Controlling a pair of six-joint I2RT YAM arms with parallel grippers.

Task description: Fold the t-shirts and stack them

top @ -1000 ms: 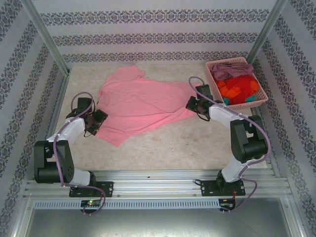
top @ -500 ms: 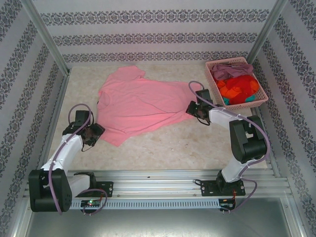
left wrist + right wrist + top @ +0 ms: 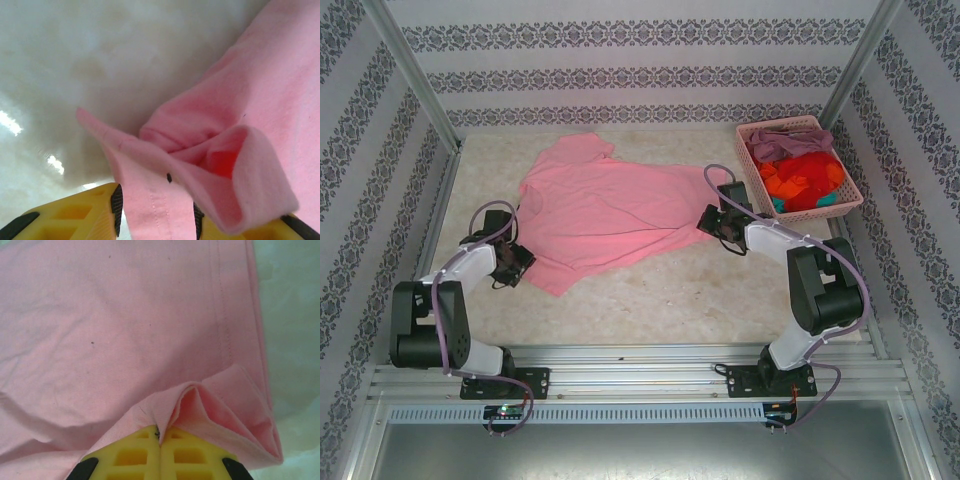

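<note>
A walled booth papered in pale stripes with dark floral bands (image 3: 620,75) encloses a cream, faintly marbled surface (image 3: 700,290). Nearest, a ribbed aluminium rail (image 3: 640,365) carries the two arm bases.

The left gripper (image 3: 515,262) sits at the near-left corner of the light pink t-shirt (image 3: 610,215). In its wrist view the yellow, ribbed fingers (image 3: 85,220) stand apart with a stitched hem fold of the soft pink knit running between them. The cloth curls over into a loose loop just beyond. Whether the fingers already press on that fold I cannot tell.

The right gripper (image 3: 710,218) is at the shirt's right edge. Its yellow fingers (image 3: 130,457) are closed together, pinching a small peak of the pink fabric, which puckers into a tent-shaped crease beside a double-stitched hem.

The shirt itself lies spread across the middle of the surface, mostly flat and matte, with shallow wrinkles and a sleeve reaching toward the far left.

At the far right stands a pink plastic basket (image 3: 748,160) with lattice sides. A crumpled dusty mauve shirt (image 3: 790,140) lies at its far end, an orange-red shirt (image 3: 805,180) is bunched in the middle, and a teal shirt (image 3: 777,204) peeks out at the near edge.
</note>
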